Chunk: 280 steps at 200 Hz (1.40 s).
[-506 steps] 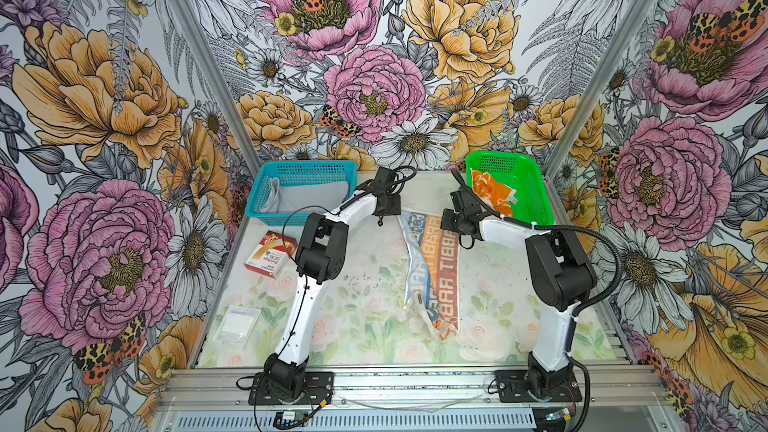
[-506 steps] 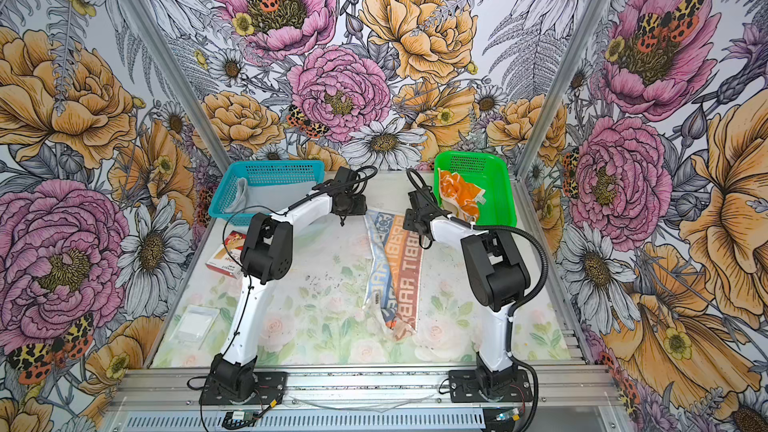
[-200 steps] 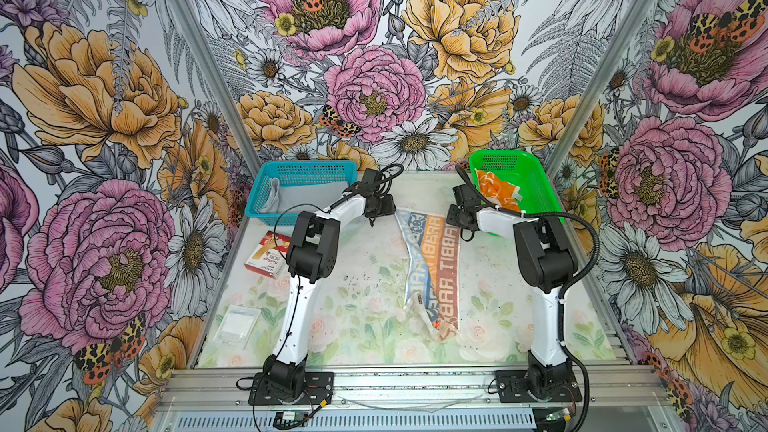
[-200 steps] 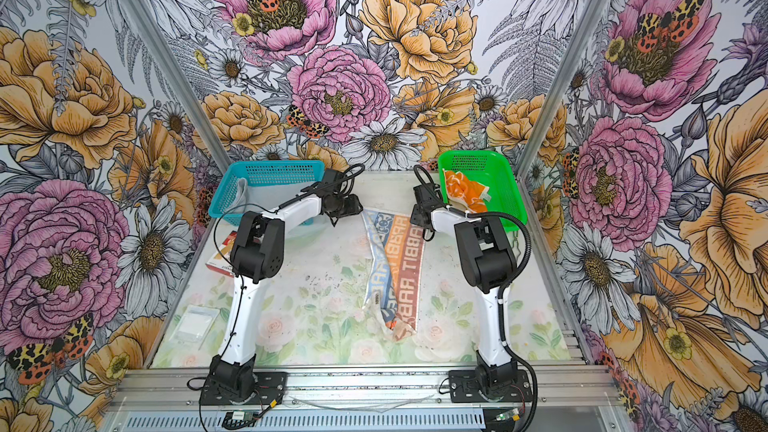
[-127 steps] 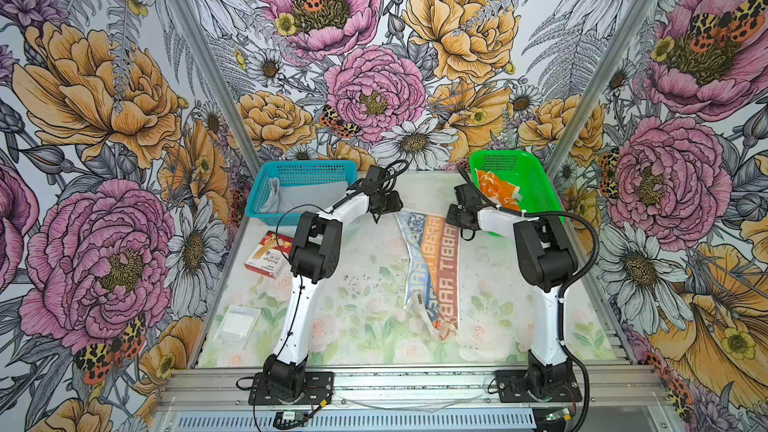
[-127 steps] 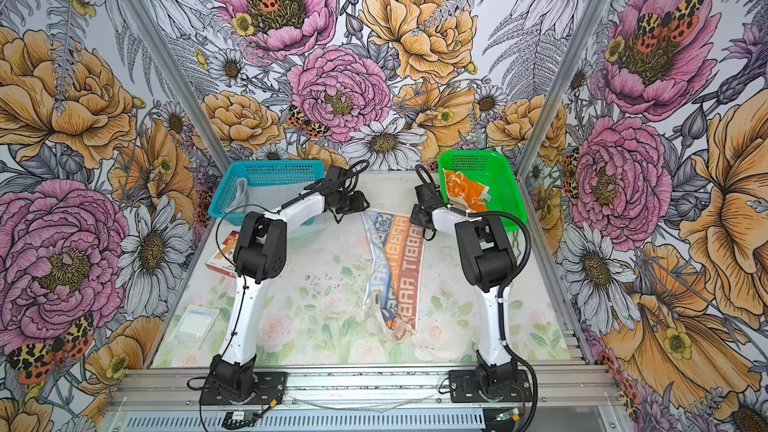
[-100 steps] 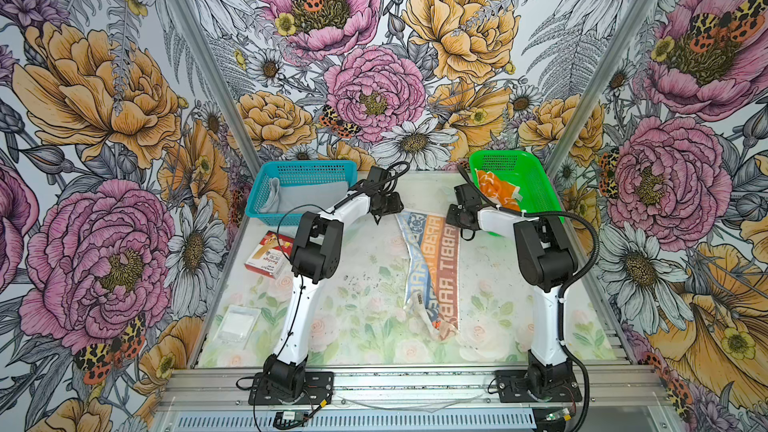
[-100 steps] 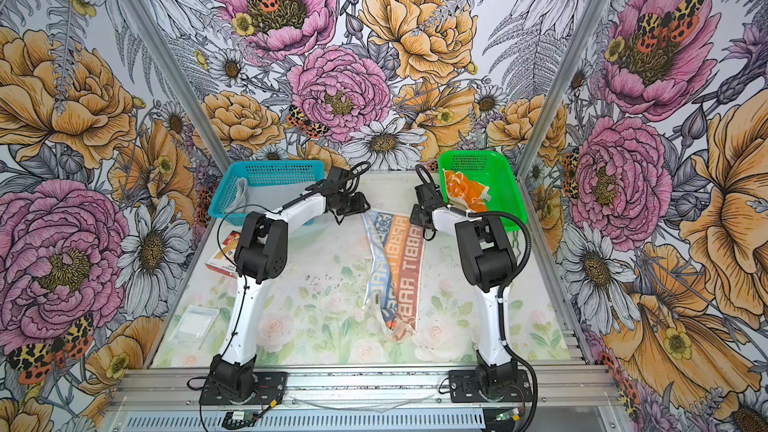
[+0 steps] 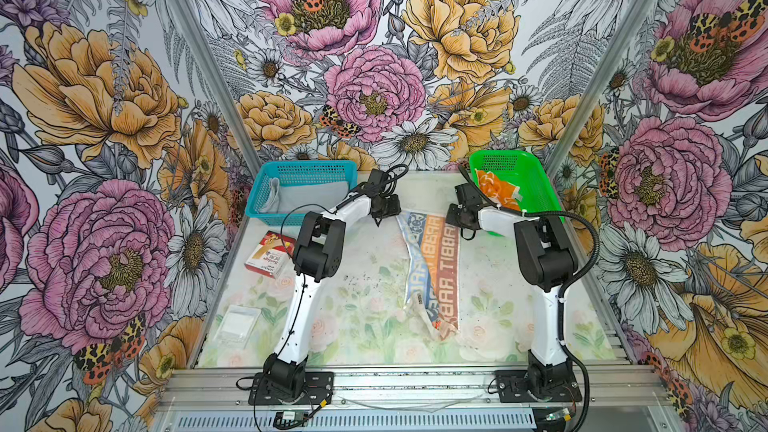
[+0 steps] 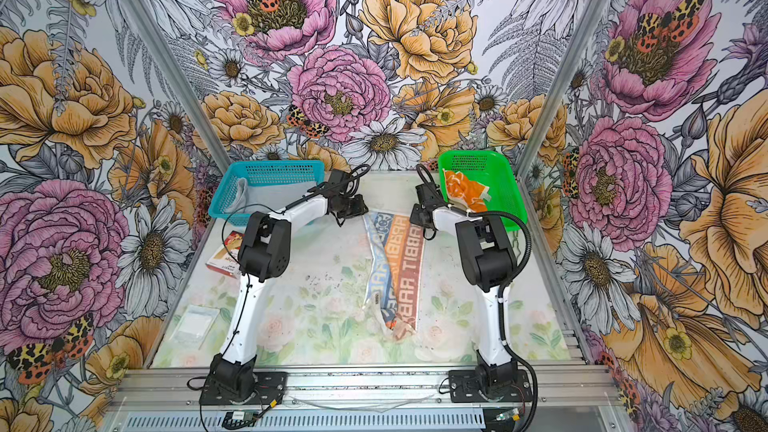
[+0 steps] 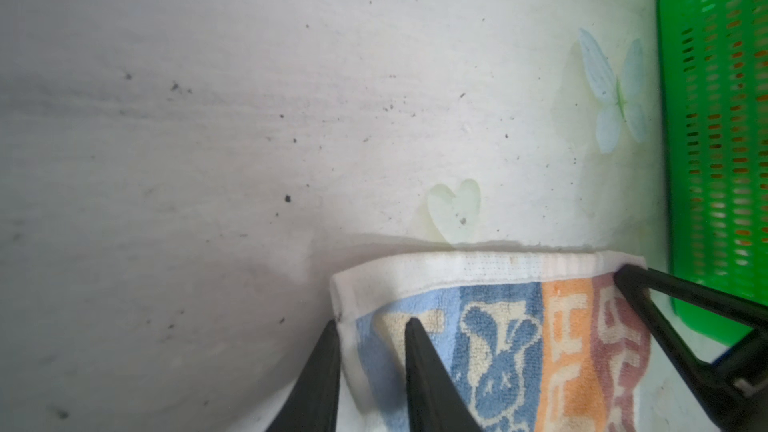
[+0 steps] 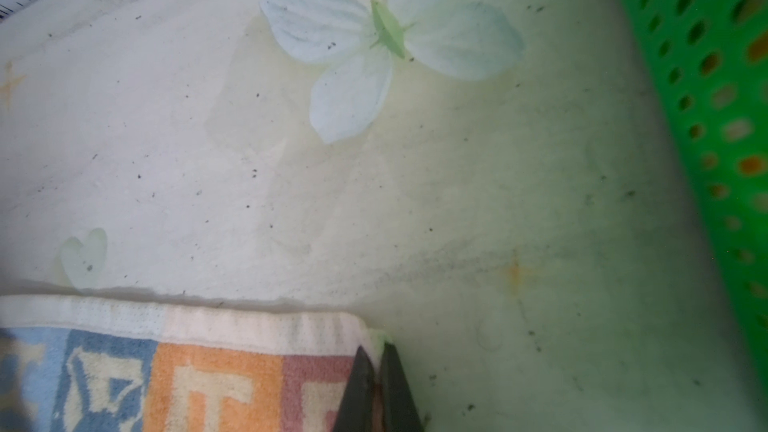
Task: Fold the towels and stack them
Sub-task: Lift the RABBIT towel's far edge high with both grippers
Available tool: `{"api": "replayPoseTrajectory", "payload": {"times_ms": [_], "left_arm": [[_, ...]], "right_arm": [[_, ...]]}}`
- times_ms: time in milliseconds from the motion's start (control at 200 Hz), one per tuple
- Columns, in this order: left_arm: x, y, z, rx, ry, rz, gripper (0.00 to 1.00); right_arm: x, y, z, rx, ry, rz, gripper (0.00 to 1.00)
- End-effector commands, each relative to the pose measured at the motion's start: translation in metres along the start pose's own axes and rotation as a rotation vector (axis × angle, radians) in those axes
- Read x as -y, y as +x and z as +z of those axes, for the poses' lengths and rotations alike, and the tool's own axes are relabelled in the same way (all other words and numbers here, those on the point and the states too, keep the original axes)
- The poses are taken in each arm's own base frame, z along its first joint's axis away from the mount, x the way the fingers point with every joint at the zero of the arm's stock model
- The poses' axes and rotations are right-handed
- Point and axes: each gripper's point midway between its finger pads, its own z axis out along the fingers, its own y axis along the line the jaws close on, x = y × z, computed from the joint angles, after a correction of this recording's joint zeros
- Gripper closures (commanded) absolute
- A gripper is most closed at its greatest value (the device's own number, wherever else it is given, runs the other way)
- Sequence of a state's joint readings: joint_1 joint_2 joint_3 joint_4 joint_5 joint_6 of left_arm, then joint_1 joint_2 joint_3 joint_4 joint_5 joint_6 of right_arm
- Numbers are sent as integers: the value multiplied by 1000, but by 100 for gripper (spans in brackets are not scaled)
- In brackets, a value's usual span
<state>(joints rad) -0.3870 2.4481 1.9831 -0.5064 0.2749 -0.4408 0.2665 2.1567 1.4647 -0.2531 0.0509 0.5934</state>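
Pinching the far-right corner of the striped RABBIT towel mid-table, the right gripper is clamped; the left gripper straddles the far-left corner, jaws apart, seemingly readying a two-handed fold.

"RABBIT" lettering, repeated, on striped towel; print on red-and-white box too small to read

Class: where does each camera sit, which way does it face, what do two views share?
Top views: high in front, facing down over the table; left arm and right arm whole.
Left wrist: on its arm, facing left end effector and a towel corner.
Right wrist: on its arm, facing right end effector, shut on the other corner.
Shared: wrist views both show the green basket.
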Motion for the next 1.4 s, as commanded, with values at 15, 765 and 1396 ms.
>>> {"api": "replayPoseTrajectory", "payload": {"times_ms": [15, 765, 1396], "left_arm": [[4, 4, 9, -22, 30, -23, 72], [141, -99, -368, 605, 174, 335, 100], [193, 39, -511, 779, 273, 502, 100]], "right_arm": [[-2, -3, 6, -6, -15, -1, 100], [-117, -127, -336, 559, -519, -278, 100], [-98, -41, -507, 748, -696, -305, 100]]}}
